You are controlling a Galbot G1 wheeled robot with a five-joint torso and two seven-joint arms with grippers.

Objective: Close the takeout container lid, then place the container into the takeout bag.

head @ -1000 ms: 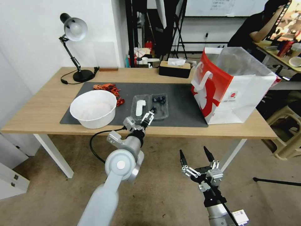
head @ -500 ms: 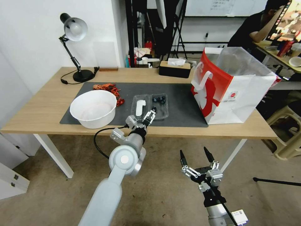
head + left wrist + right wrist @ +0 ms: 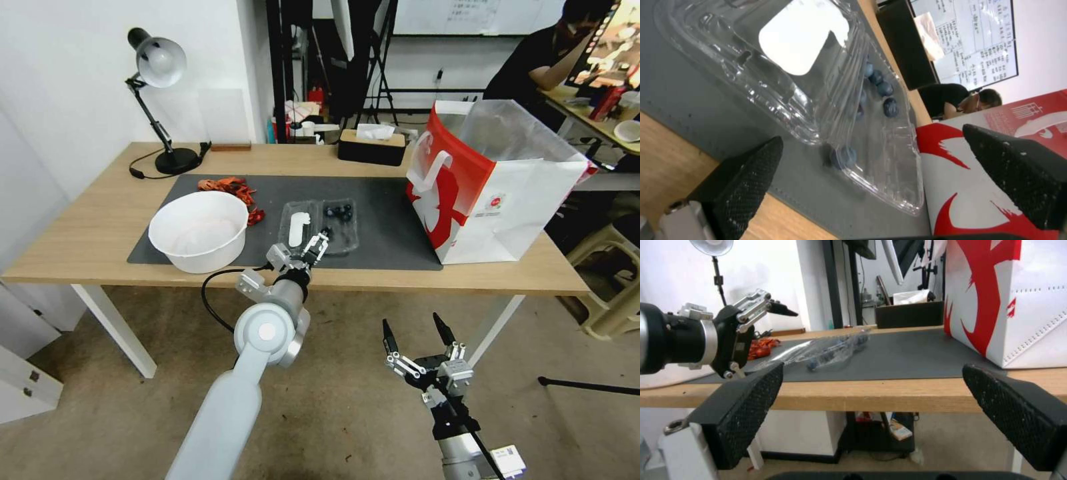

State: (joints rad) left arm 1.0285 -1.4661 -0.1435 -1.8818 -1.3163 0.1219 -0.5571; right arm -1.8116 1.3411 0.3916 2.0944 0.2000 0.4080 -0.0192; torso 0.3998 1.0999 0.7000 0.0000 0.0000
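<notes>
Takeout container (image 3: 339, 227) lies splayed open on the mat near the tabletop's front edge, lid (image 3: 297, 228) flat beside the berry half, so closing is not yet done. Left pincer (image 3: 319, 243) hovers at the container's front edge, jaws wide apart, gripping nothing. Takeout bag (image 3: 493, 183) stands upright, mouth open, at the tabletop's right end, ready to receive. Right pincer (image 3: 415, 333) parked below the front edge, spread open, empty.

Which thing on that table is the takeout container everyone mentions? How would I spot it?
Start at the dark mat on the wooden table. Between the big white bowl and the red-and-white takeout bag lies the takeout container, opened flat, with the left gripper open at its near edge. It is the only clear plastic thing there: blue berries in one half, a white-labelled lid as the other.
</notes>
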